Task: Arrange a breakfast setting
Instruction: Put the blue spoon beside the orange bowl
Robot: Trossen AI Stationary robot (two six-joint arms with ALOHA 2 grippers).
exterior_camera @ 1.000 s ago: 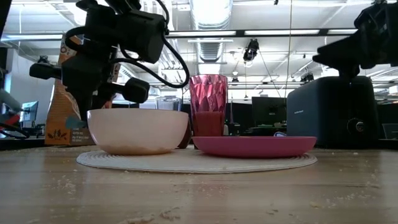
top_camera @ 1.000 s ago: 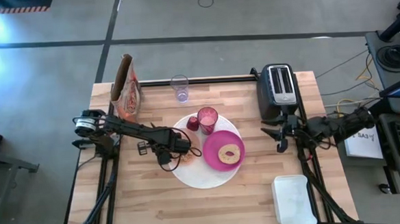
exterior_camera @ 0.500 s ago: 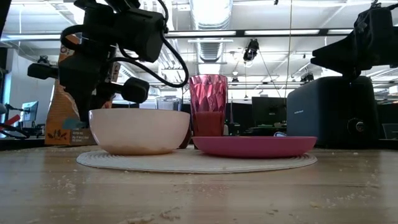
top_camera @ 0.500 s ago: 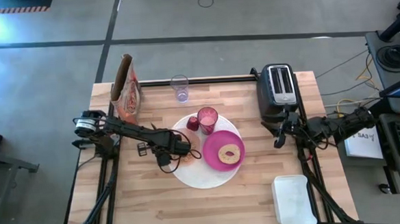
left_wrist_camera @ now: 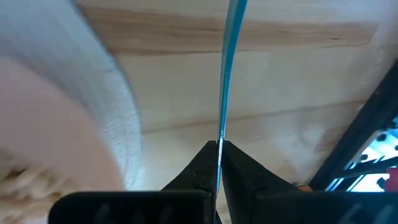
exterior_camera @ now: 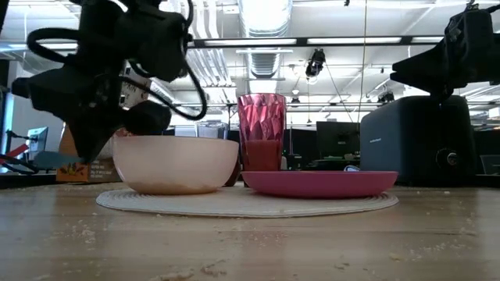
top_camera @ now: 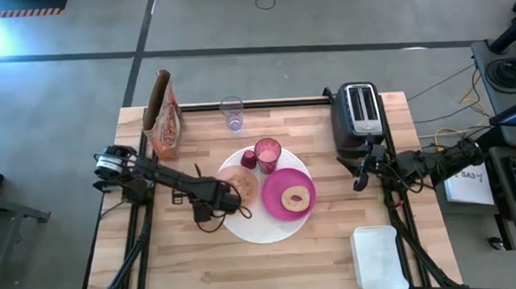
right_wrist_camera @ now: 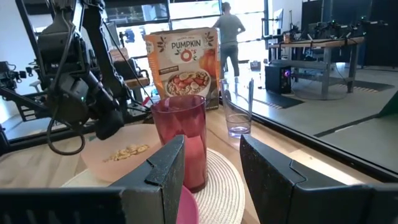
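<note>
The round white placemat [top_camera: 264, 217] carries the peach bowl [top_camera: 240, 184] with cereal in it, the magenta plate [top_camera: 288, 194] with the bagel [top_camera: 295, 196], the pink cup [top_camera: 268, 153] and the small red fruit [top_camera: 249, 158]. My left gripper [top_camera: 217, 202] is at the placemat's left edge, beside the bowl, shut on the teal spoon handle [left_wrist_camera: 227, 68]. The spoon's bowl end is hidden. My right gripper [top_camera: 363, 170] is open and empty in front of the toaster, and its wrist view [right_wrist_camera: 211, 180] shows the gap between its fingers. My left gripper pinches the thin teal spoon handle [left_wrist_camera: 219, 142] between its two fingertips, seen edge-on. The handle runs out ahead of the fingers over the bare wood beside the placemat [left_wrist_camera: 109, 106]. In the low view the teal handle [exterior_camera: 51, 161] is above the table top.
The black toaster [top_camera: 360, 111] stands at the far right, the colourful bag [top_camera: 163, 118] at the far left, and a clear cup [top_camera: 232, 113] between them. A white container [top_camera: 375, 258] sits at the near right. Bare wood lies at the near left.
My left gripper has drawn back from above the bowl toward the table's left and near edges, still shut on the spoon. The bowl with its cereal now shows uncovered. My right gripper has shifted a little toward the far edge.
</note>
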